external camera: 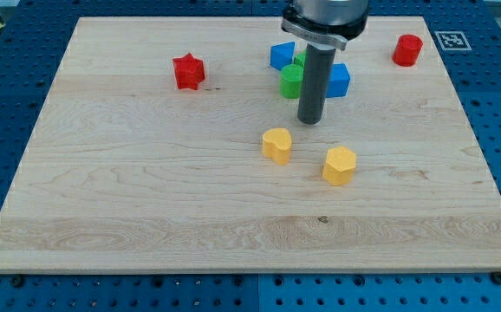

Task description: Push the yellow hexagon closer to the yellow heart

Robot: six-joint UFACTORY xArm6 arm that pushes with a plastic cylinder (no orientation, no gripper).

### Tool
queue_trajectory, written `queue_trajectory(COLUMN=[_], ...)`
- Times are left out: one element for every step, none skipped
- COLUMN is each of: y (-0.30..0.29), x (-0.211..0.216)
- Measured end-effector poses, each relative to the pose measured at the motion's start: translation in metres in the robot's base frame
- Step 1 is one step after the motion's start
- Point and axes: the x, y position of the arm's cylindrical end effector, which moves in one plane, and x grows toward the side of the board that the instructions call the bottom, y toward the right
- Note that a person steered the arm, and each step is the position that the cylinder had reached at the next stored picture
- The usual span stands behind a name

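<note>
The yellow heart lies near the middle of the wooden board. The yellow hexagon lies a short way to its right and slightly lower, with a gap between them. My tip rests on the board above and between the two yellow blocks, closer to the heart's upper right, touching neither.
A red star sits at the upper left. A red block sits at the upper right. Behind the rod cluster two green blocks and two blue blocks. The board's edge runs along the view's bottom.
</note>
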Motion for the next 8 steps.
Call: queue_trajectory(y=[0.013, 0.017, 0.017, 0.028, 0.054, 0.080, 0.085, 0.070], x=[0.001, 0.001, 0.001, 0.003, 0.025, 0.066, 0.093, 0.106])
